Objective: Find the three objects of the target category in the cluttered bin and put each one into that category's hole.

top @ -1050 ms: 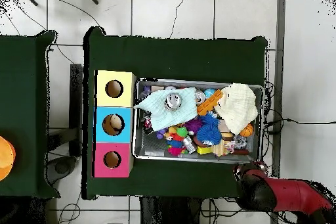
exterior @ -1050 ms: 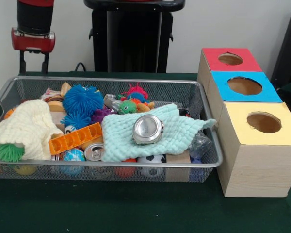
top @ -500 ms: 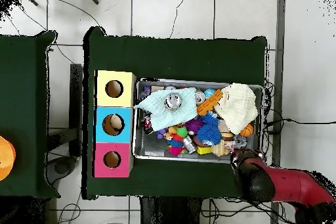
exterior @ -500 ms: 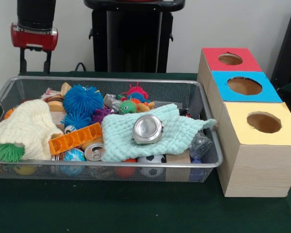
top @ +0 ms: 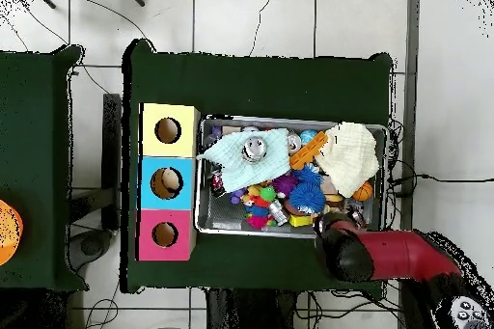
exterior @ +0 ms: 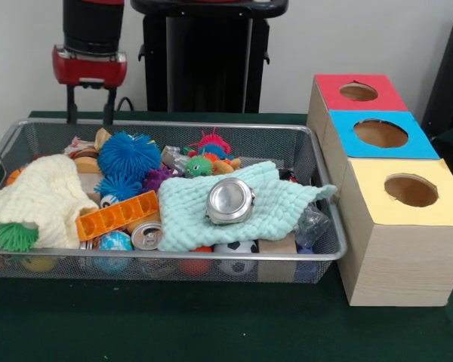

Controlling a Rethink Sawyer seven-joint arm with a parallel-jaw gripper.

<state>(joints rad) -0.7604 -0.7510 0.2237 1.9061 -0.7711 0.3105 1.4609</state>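
I'm at the searching step, with my pincer [exterior: 90, 113] empty and its prongs apart above the toys just inside the far edge of the bin [exterior: 309, 249], so next I must go down and dig through the toys for a target.

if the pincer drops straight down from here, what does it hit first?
Probably the toys near the far rim of the wire mesh bin. The pincer points down just inside that edge; the depth is unclear.
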